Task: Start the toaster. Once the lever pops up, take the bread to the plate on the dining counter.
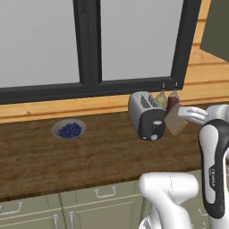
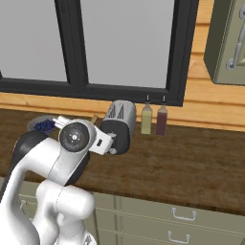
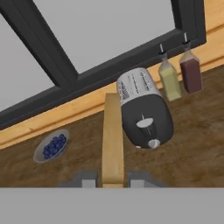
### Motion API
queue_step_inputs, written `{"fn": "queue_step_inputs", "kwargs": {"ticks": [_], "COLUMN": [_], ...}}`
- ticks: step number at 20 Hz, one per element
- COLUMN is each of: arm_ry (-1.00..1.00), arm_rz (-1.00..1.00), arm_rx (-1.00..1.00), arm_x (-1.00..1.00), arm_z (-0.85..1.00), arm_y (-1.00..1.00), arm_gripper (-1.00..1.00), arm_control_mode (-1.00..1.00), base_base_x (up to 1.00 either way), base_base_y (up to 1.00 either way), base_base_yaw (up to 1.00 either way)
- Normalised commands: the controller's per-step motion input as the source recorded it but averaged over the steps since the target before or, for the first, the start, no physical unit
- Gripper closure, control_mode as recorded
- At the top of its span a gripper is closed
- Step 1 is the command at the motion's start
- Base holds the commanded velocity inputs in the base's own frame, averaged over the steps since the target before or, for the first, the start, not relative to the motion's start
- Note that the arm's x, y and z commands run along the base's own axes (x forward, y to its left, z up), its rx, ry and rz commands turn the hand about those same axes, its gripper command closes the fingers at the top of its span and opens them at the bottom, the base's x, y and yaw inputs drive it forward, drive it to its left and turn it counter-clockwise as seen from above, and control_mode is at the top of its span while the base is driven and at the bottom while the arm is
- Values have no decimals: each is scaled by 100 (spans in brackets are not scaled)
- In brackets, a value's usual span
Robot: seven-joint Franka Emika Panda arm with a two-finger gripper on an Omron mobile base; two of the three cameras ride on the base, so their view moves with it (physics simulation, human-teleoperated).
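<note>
Bowl of blueberries (image 1: 69,129) at left on the wood counter (image 1: 53,161), well apart from the toaster (image 1: 146,114). Hand view shows the end effector (image 3: 113,177) clamped on the bread slice (image 3: 112,140), seen edge-on, off the counter just beside the toaster; the left base view shows its tan face (image 1: 175,119) instead. Lever (image 3: 144,123) and knob (image 3: 153,143) sit on the toaster's black end; lever looks raised, hard to be sure. Yellow-green bottle (image 2: 146,119) and dark red bottle (image 2: 161,119) stand right of the toaster.
</note>
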Motion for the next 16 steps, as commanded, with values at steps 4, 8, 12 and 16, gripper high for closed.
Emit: {"fn": "queue_step_inputs", "kwargs": {"ticks": [4, 8, 12, 16], "arm_ry": [0, 0, 0, 0], "arm_rz": [0, 0, 0, 0], "arm_rx": [0, 0, 0, 0], "arm_x": [0, 0, 0, 0], "arm_z": [0, 0, 0, 0], "arm_y": [0, 0, 0, 0], "arm_gripper": [100, 100, 100, 100], "arm_control_mode": [100, 100, 100, 100], "base_base_x": [-43, -62, -64, -55], "base_base_y": [0, 0, 0, 0], "base_base_yaw": [-13, -41, -56, -64]}}
